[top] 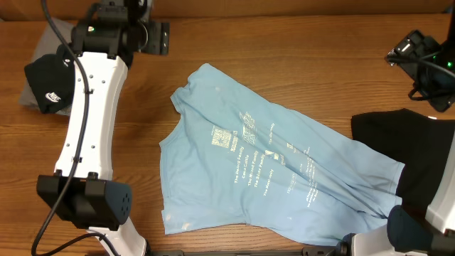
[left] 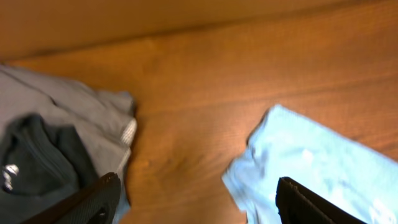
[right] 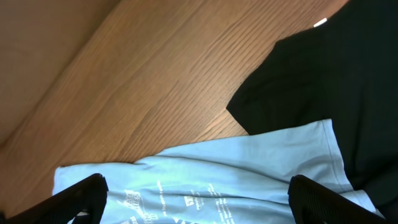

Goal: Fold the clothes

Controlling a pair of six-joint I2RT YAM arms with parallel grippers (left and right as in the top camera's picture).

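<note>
Your left end effector [left: 199, 208] and right end effector [right: 205, 202] both gape empty, so pinch the blue shirt [top: 284, 171], light, limp and rumpled on the worktop [top: 213, 43], at two edge corners.

A wooden table [top: 284, 57] is covered near its middle by a rumpled light blue T-shirt [top: 277, 171], spread with its print facing up. A black T-shirt [top: 405, 135] is laid at the right edge, touching the blue one. At the far left a grey garment [top: 28, 92] is topped by a dark piece [top: 50, 85] with a white logo.
</note>
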